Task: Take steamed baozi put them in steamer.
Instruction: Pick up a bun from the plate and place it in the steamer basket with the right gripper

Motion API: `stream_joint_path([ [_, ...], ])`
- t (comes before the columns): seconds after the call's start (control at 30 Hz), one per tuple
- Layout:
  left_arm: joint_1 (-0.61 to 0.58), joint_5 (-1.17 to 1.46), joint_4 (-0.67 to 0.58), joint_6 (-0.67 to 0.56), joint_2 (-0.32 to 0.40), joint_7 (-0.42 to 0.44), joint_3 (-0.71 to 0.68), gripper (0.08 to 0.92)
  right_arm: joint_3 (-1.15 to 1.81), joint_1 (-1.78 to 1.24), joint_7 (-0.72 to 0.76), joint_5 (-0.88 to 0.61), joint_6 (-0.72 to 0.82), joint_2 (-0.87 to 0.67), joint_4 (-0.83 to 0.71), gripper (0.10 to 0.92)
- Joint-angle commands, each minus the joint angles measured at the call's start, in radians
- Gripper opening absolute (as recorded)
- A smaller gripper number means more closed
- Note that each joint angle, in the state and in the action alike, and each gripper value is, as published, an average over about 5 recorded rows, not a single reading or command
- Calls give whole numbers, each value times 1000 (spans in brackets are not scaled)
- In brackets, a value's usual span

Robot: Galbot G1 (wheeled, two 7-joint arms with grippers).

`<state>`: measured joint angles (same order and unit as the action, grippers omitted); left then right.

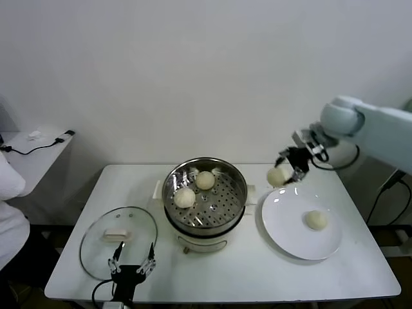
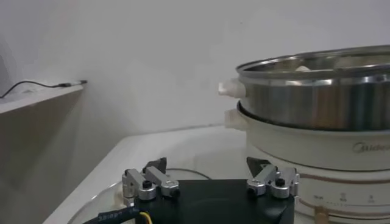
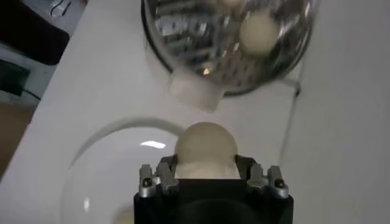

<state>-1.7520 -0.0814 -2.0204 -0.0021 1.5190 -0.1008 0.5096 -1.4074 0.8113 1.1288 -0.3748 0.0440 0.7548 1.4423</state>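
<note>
The steel steamer stands mid-table with two baozi on its perforated tray; it also shows in the left wrist view and the right wrist view. My right gripper is shut on a third baozi, holding it in the air between the steamer's right rim and the white plate; the right wrist view shows the bun between the fingers. A fourth baozi lies on the plate. My left gripper is open and empty, parked at the table's front left over the glass lid.
A round glass lid lies flat at the front left, left of the steamer. The table's front edge is close in front of the lid and plate. A side shelf with a cable stands at far left.
</note>
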Motion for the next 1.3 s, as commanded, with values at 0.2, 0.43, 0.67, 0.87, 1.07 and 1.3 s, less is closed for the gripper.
stream_joint_path([
  [0.2,-11,0,-9,-5,3,-1,13,823,-48,82,-85,157,-380,348,174,646],
  [0.43,-12,0,-16,-5,10,-1,13,823,-90,-28,-144,309,-459,387,153,645],
  [0.67,-12,-1,-11,-10,9,-2,16,823,-107,-121,-188,373,-464,420,123,645],
  [0.87,-13,-3,-7,-14,7,-5,16,823,-104,-174,-213,384,-451,450,90,648],
  [1.07,-13,-6,-6,-17,8,-5,13,823,-101,-192,-213,396,-445,461,58,649],
  [1.3,-10,-10,0,-19,9,-6,9,823,-99,-212,-249,416,-446,455,32,688],
])
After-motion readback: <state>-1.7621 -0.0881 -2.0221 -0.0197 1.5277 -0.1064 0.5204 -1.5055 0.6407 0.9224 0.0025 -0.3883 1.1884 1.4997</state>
